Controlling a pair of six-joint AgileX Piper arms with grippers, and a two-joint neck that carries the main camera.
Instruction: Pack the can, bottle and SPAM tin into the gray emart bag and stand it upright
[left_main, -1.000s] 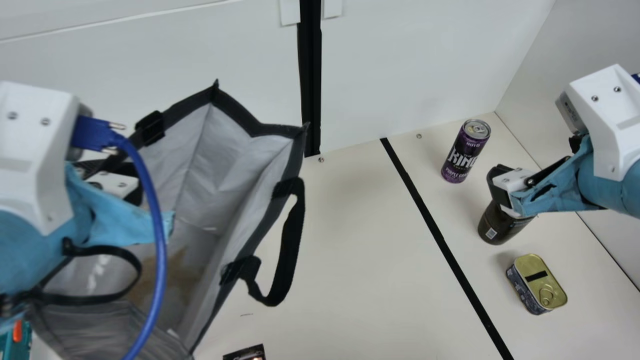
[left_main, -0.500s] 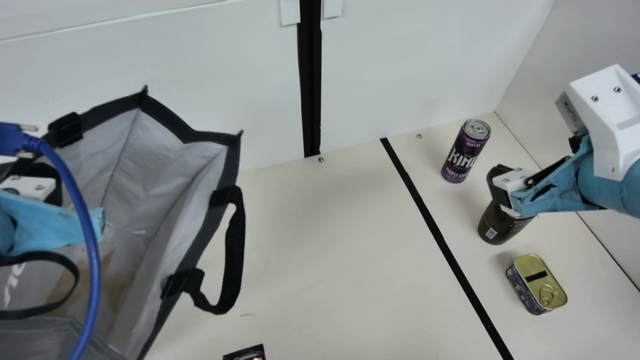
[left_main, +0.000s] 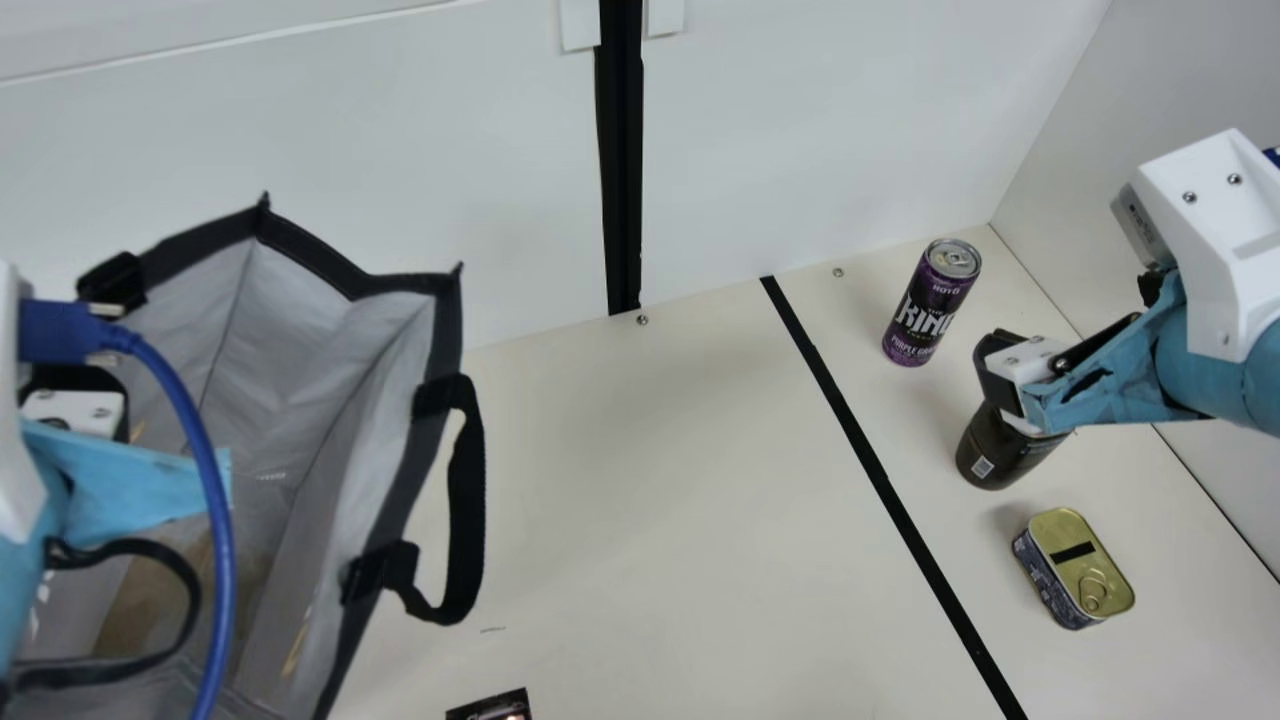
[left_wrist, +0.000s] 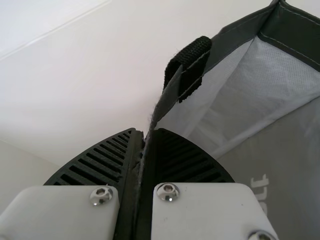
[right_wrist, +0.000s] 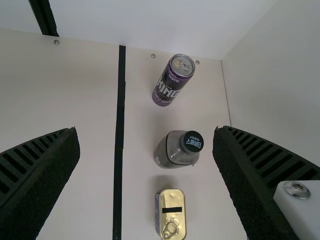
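While the left gripper (left_main: 75, 410) has its jaws clamped on the edge of the gray emart bag (left_main: 310, 385), whose mouth is open, the right gripper (left_main: 1000, 378) is placed above the bottle (left_main: 990, 458), with its jaws wide apart. On the surface (left_main: 650, 500), to the right of the black strip (left_main: 850, 408), the purple can (left_main: 922, 312) stands upright behind the bottle, and the SPAM tin (left_main: 1075, 565) lies in front of it, lid up

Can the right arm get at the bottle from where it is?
Probably yes: the right hand hangs open over the bottle, nothing stands between them, and the can stands apart from it.
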